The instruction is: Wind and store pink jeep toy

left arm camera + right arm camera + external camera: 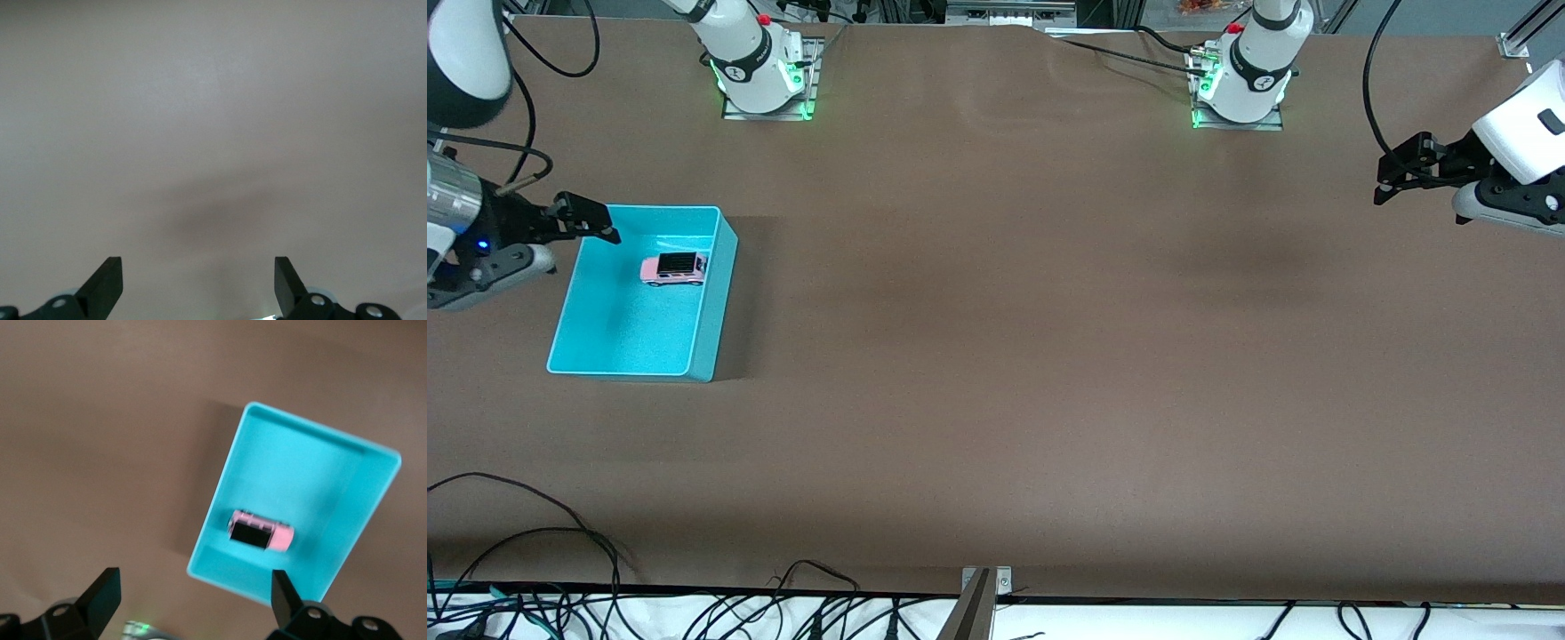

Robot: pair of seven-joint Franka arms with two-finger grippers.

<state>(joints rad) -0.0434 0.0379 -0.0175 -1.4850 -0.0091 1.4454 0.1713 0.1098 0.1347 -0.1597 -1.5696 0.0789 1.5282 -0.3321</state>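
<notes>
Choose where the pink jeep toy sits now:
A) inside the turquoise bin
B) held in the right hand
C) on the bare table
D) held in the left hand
A: the pink jeep toy rests on the floor of the turquoise bin, with neither hand touching it.

No legible text or labels.

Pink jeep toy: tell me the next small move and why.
Probably just draw the right gripper up and away from the turquoise bin. The pink jeep toy already sits inside the bin on its wheels, the right jaws are open and hold nothing, and the left gripper waits open over bare table at its own end.
</notes>
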